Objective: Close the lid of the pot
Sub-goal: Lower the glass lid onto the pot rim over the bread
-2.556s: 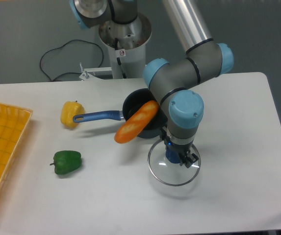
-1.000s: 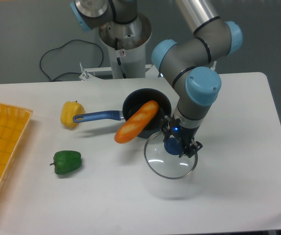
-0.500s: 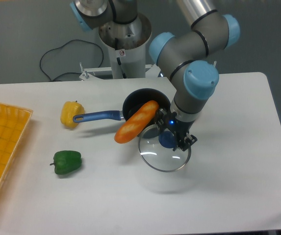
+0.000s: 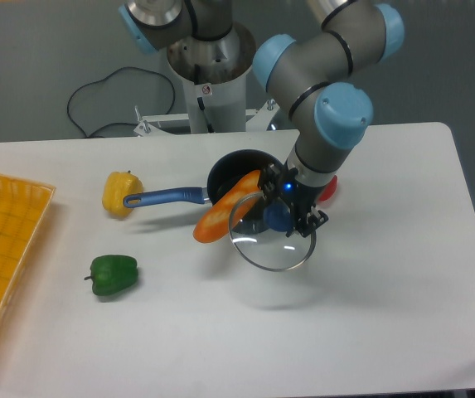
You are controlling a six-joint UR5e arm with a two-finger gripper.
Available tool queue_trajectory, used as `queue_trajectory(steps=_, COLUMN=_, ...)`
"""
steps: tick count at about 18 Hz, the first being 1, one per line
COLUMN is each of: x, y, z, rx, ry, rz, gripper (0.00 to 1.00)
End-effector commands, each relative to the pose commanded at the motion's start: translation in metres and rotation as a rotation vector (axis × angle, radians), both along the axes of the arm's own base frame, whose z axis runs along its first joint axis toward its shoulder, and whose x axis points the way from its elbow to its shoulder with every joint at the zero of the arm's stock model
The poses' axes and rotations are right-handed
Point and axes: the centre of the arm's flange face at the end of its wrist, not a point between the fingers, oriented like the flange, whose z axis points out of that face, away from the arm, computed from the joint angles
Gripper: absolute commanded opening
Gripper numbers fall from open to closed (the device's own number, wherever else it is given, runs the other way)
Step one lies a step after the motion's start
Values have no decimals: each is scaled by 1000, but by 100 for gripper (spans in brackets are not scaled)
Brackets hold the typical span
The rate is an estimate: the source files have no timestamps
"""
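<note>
- Showing almost no readable writing: only a small round red-and-white sticker [image 4: 205, 89] on the pale robot base [image 4: 210, 76] behind the back edge of the tabletop [image 4: 386, 315], its symbol too small to make out.
- Gripping the blue knob [image 4: 276, 217] of the lid [image 4: 272, 238] with the gripper [image 4: 285, 214], fingers closed on either side of the knob, a small blue light glowing on the gripper body just above.
- Hanging clear of the tabletop, the lid, with its faint shadow on the white surface below; tilted slightly, glass see-through, thin metal rim bright along the lower arc.
- Overlapping the front right rim of the pot [image 4: 235, 178] in this view, though not seated on it; impossible to tell whether rim and lid touch.
- Sitting near the middle of the tabletop toward the back edge, the pot, with its long blue handle [image 4: 164, 197] pointing toward the left edge.
- Leaning out of the pot over its front rim, an orange bread roll [image 4: 228, 207], lower end past the rim, part of it seen through the glass.
- Touching the handle's tip, a yellow pepper [image 4: 118, 192]; nearer the front left, a green pepper [image 4: 113, 274].
- Peeking from behind the arm's wrist, something red [image 4: 327, 190], mostly hidden.
- Lying along the left edge, a yellow basket [image 4: 1, 257].
</note>
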Motion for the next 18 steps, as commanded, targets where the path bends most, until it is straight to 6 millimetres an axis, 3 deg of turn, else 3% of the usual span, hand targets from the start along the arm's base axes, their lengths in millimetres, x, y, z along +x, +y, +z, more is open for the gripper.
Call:
queue_trajectory(steps=4, x=10, y=-14, z=6, rx=45, ry=-22, rz=-20, gripper=55)
queue_trajectory(steps=9, x=32, y=-23, z=-2, rx=36, ry=-43, rz=-43, gripper=55)
queue_trajectory(steps=18, x=52, y=-29, z=-11, rx=16, ry=-67, rz=-60, gripper=55)
